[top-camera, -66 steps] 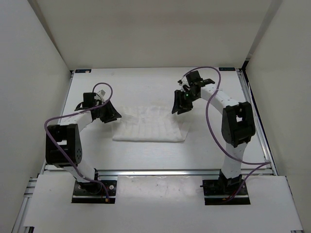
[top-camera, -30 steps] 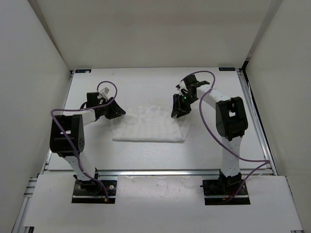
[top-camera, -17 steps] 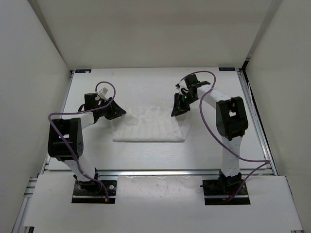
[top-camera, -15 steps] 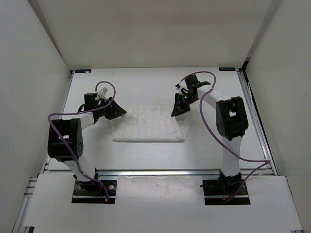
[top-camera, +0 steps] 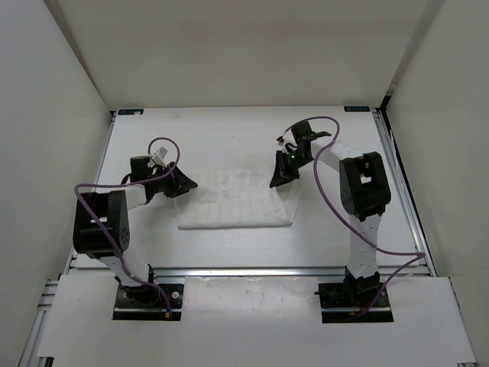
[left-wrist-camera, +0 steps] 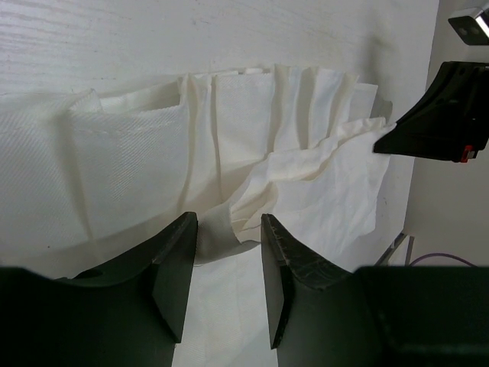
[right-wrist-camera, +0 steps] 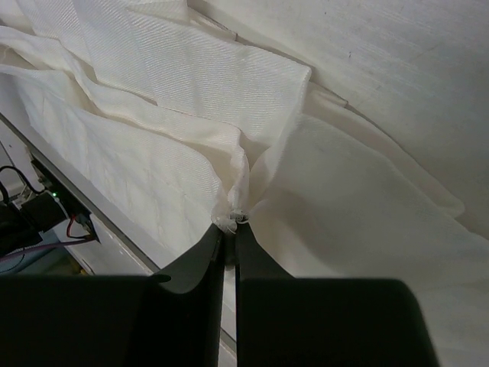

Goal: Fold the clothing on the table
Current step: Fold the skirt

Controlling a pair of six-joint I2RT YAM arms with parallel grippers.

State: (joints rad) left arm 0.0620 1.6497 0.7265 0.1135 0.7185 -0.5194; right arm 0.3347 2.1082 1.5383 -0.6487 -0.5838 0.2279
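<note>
The clothing point(top-camera: 237, 200), a thin white pleated garment, lies flat in the middle of the table point(top-camera: 229, 138). My right gripper point(top-camera: 280, 180) is at its far right corner. In the right wrist view the right gripper point(right-wrist-camera: 229, 226) is shut on a pinched bunch of the clothing point(right-wrist-camera: 191, 76), which puckers toward the fingertips. My left gripper point(top-camera: 183, 184) is at the garment's far left corner. In the left wrist view the left gripper point(left-wrist-camera: 228, 228) is open, low over the clothing point(left-wrist-camera: 252, 130), with a loose fold edge lying between its fingers.
White walls enclose the table on three sides. Aluminium rails point(top-camera: 405, 199) run along the table edges, and both arm bases point(top-camera: 145, 294) sit at the near edge. Purple cables point(top-camera: 325, 122) loop off each arm. In the left wrist view the right gripper point(left-wrist-camera: 439, 115) shows at the cloth's far corner.
The right gripper has shut on the garment's far right corner, bunching the fabric. The left gripper has shifted slightly nearer along the left corner and stays open.
</note>
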